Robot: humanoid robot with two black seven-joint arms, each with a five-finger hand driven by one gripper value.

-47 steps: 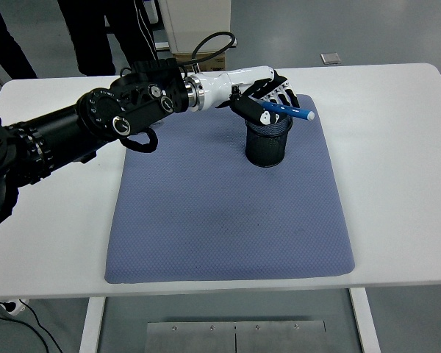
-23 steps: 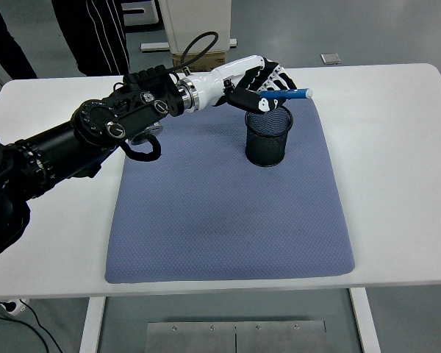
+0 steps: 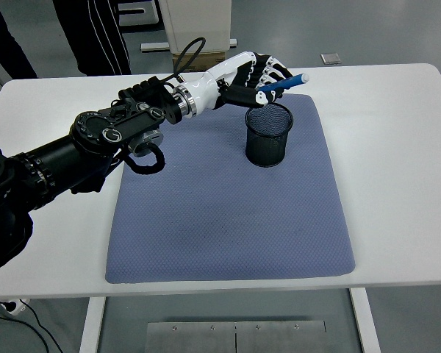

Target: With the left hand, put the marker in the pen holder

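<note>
Head view. The left hand (image 3: 259, 76), white-shelled with black finger segments, sits in the upper middle of the frame at the end of a black arm (image 3: 95, 140) entering from the left edge. Its fingers are curled closed around a blue marker (image 3: 285, 81), which projects to the right with its tip raised. Over the last second the hand has risen toward the top of the frame, and the marker has gone from lying low across the mouth of the holder (image 3: 268, 134) to standing clear above its far rim, first level and now tipped up at its free end. The holder, a black mesh cup, stands unmoved on the upper right part of the blue mat (image 3: 228, 220), which lies on the white table (image 3: 397, 162). The marker is therefore not yet inside the holder. The lift and tilt read as a re-orientation: the marker must come nearer upright, one end over the opening, before release. A release at this angle would likely leave it across the rim or on the mat. The right hand is out of frame. A person's legs (image 3: 95, 33) show at upper left.
</note>
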